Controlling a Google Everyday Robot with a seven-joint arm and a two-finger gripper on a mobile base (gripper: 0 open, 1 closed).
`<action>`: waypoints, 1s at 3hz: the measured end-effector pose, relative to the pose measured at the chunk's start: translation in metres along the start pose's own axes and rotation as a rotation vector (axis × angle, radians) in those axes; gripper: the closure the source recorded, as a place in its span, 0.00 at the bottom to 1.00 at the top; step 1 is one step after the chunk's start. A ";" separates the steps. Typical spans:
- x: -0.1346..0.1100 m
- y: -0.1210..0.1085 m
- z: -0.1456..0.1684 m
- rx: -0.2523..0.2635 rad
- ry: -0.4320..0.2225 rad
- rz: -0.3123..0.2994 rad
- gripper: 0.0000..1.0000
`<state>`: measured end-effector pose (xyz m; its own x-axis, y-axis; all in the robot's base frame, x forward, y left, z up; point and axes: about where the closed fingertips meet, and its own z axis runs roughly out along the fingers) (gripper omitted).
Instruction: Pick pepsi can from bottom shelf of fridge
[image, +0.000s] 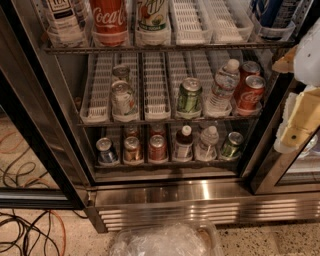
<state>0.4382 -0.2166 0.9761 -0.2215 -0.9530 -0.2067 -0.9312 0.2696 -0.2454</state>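
The fridge (165, 197) stands open in front of me, with wire shelves and a stainless grilled base. The bottom shelf (165, 162) has white lane dividers. The pepsi can (106, 150), dark blue with a silver top, stands at the far left front of that shelf. To its right stand an orange-brown can (132, 149), a red can (157, 147), a dark bottle (184, 143), a clear bottle (206, 143) and a green can (232, 145). My gripper (299, 120), cream-coloured, is at the right edge of the view, level with the middle shelf and far right of the pepsi can.
The middle shelf holds a pale can (122, 97), a green can (190, 95), a water bottle (222, 87) and red Coca-Cola cans (251, 92). The black door frame (40, 130) is at the left. Cables (25, 225) lie on the floor. A clear plastic bin (167, 241) sits below.
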 end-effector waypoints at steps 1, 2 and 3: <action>0.000 0.000 0.000 0.002 -0.002 0.000 0.00; -0.006 0.000 0.002 0.004 -0.041 0.010 0.00; -0.014 0.006 0.005 0.011 -0.113 0.022 0.00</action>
<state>0.4369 -0.2008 0.9728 -0.2070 -0.9254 -0.3173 -0.9231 0.2922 -0.2501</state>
